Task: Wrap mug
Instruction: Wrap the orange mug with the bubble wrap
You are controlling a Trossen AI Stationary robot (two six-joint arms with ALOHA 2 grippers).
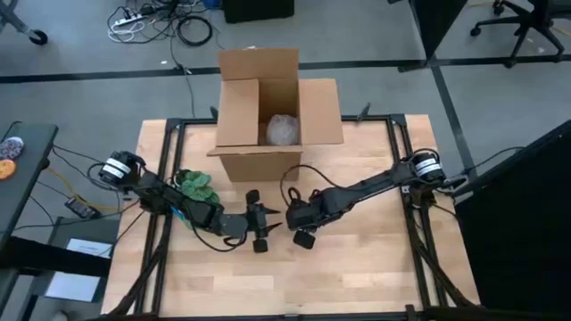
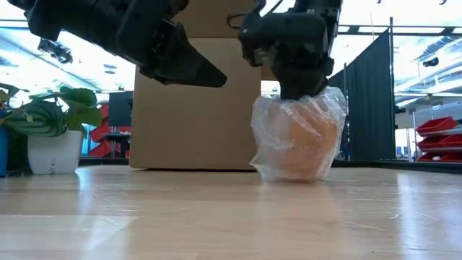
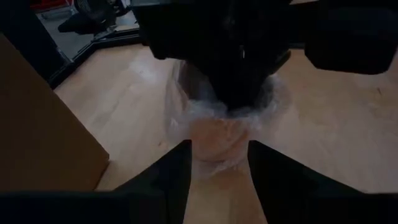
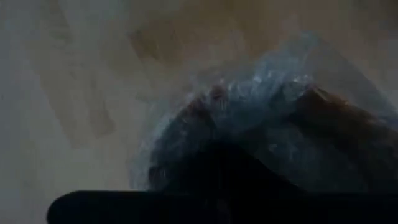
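**Wrapped mug on table, right gripper pressed onto its top**

The orange mug covered in clear bubble wrap (image 2: pixel 297 141) is seen standing upright on the light wooden table top (image 2: pixel 216 217), in front of the open brown cardboard box (image 1: pixel 268 111). In the high view the mug is hidden beneath the gripper, near the table's middle.

The right gripper (image 2: pixel 297 85) is positioned directly above the mug, with its tip pushed into the gathered wrap at the top. Whether its fingers are apart or together cannot be told, as they are buried in the wrap.

The left gripper (image 1: pixel 265 229) is held just beside the mug, raised off the table. Its two dark fingers (image 3: pixel 166 180) are spread apart, and the mug is seen through the gap between them.

A second bundle of clear bubble wrap (image 1: pixel 283 130) is visible inside the box. A green-leaved plant in a white pot (image 2: pixel 52 133) is placed at the table's left side, beside the box.
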